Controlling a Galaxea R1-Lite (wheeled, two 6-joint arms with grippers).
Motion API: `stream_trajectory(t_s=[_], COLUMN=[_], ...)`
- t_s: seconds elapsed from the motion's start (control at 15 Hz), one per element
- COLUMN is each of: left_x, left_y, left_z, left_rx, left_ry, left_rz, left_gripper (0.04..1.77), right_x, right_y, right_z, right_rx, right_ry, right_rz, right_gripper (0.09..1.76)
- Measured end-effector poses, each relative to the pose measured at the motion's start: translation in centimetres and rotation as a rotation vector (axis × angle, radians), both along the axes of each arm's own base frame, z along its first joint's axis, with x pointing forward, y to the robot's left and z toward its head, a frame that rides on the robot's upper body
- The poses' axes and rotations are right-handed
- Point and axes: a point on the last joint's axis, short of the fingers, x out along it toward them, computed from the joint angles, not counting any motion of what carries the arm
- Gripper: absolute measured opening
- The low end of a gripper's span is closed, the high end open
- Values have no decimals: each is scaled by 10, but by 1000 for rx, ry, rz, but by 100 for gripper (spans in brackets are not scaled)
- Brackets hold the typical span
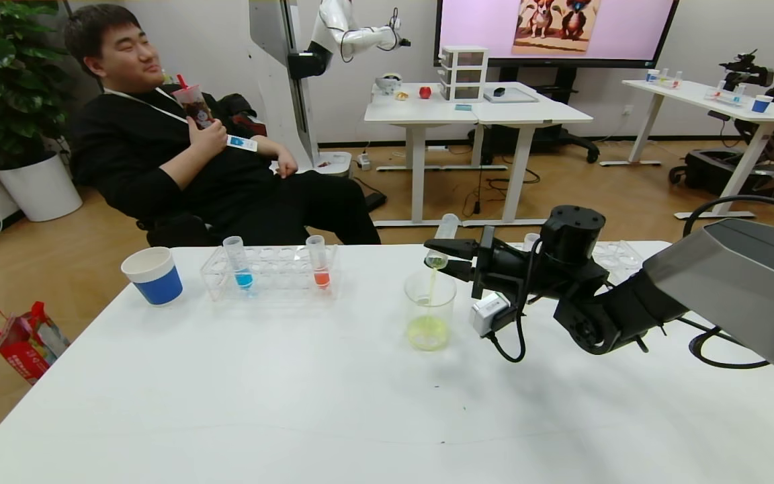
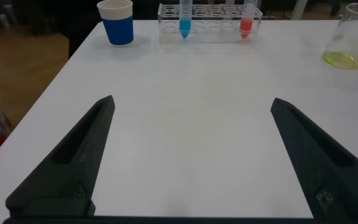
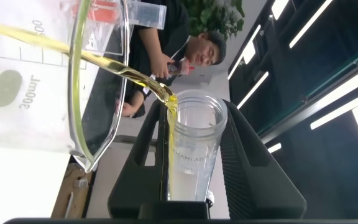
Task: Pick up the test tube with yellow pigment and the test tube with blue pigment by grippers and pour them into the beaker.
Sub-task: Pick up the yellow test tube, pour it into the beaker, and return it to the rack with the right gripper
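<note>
My right gripper is shut on the test tube with yellow pigment and holds it tipped, mouth down, over the beaker. A thin yellow stream runs into the beaker, where pale yellow-green liquid lies at the bottom. In the right wrist view the tube sits between the fingers beside the beaker rim. The test tube with blue pigment stands upright in the clear rack. My left gripper is open and empty over bare table, out of the head view.
An orange-red tube stands in the same rack. A white paper cup with a blue band is left of the rack. A second clear rack lies behind my right arm. A seated man is beyond the table's far edge.
</note>
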Motion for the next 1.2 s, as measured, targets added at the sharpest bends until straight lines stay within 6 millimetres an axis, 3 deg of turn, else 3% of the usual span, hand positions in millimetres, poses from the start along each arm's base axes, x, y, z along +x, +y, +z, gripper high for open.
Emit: stream_trajectory(t_s=[0.4,0.67,0.93,1.2], left_x=[0,0,0,0], left_y=[0,0,0,0], left_z=[0,0,0,0], left_rx=[0,0,0,0], left_ry=[0,0,0,0], left_rz=[0,0,0,0], left_gripper=[175,175,175,175], right_x=[-5,-11,-20,-41], right_y=[-7,-2,-2,-9], right_z=[21,38,64,91], right_rx=[-139,-114,38,347], right_ry=[-84,-95,94,367], right_rz=[-18,2,13,-30], right_gripper=[51,51,51,51])
